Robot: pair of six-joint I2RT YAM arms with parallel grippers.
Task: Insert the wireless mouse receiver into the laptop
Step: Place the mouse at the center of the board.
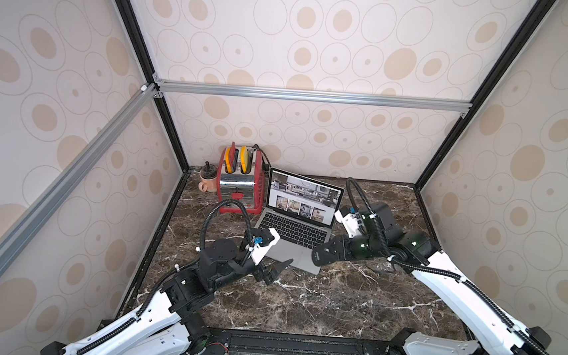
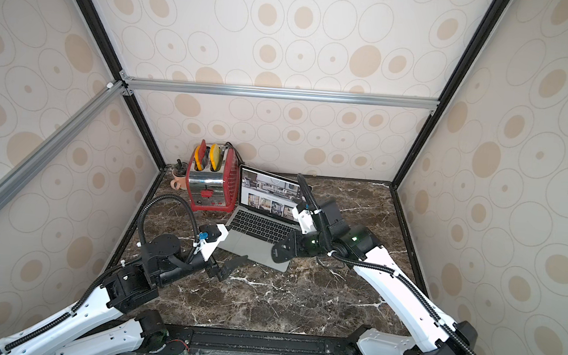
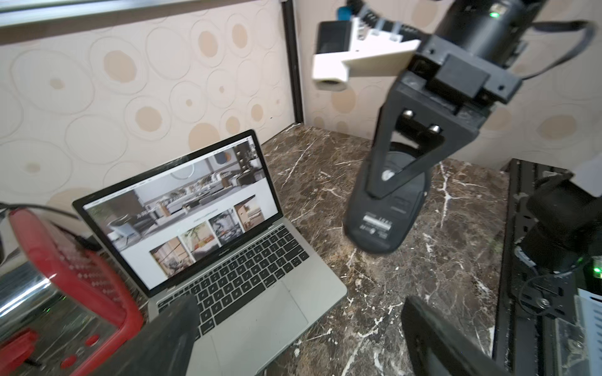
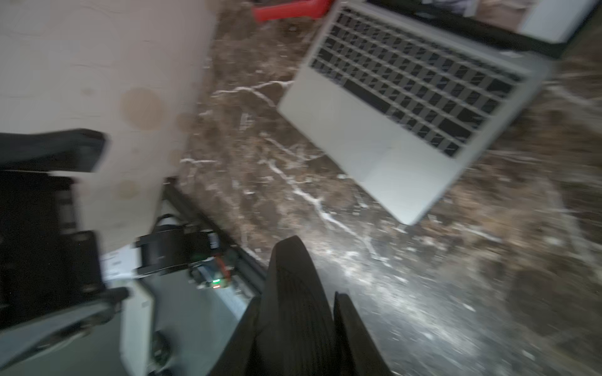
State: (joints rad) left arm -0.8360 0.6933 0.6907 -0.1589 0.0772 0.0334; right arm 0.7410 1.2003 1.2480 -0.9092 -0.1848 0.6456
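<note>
Dial reference: centre of the table [image 1: 335, 303], with 12 o'clock toward the rear wall. The laptop [image 1: 292, 232] stands on the table at about 12 o'clock, between centre and rear wall. The toaster [image 1: 238, 185] stands at 10 o'clock of the laptop, just beside its lid. The mug [image 1: 206, 181] sits at 9 o'clock of the toaster, in the rear corner. The left gripper [image 1: 280, 271] is at 7 o'clock of the laptop, near its front edge. The right gripper [image 1: 319, 255] is at 4 o'clock of the laptop, with the mouse [image 3: 381, 221] between its fingers, well above the table
</note>
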